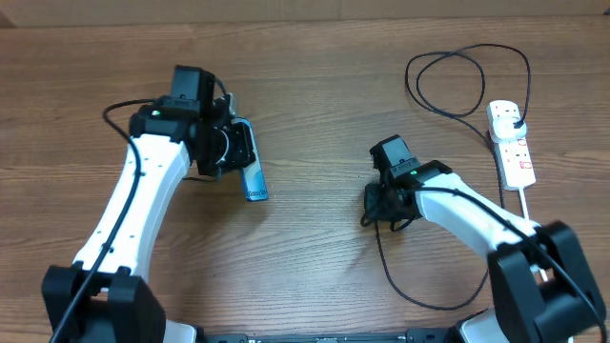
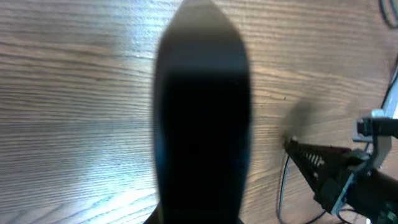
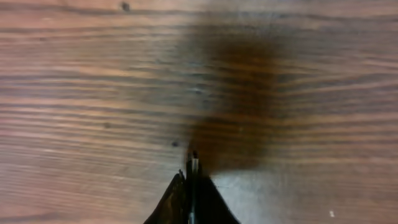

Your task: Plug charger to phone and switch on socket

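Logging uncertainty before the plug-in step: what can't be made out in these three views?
Left wrist: the phone is a dark blur, too close; overhead, the left end effector covers much of it, so its port is unseen.
Overhead: the socket switch positions are too small.
Right wrist: the charger tip is a sliver between the right end effector's fingers; type unreadable.

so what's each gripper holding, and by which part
Left gripper clamps the slim blue-screened phone around its middle, both ends sticking out. Right gripper pinches the thin black charger cable at its small connector tip.
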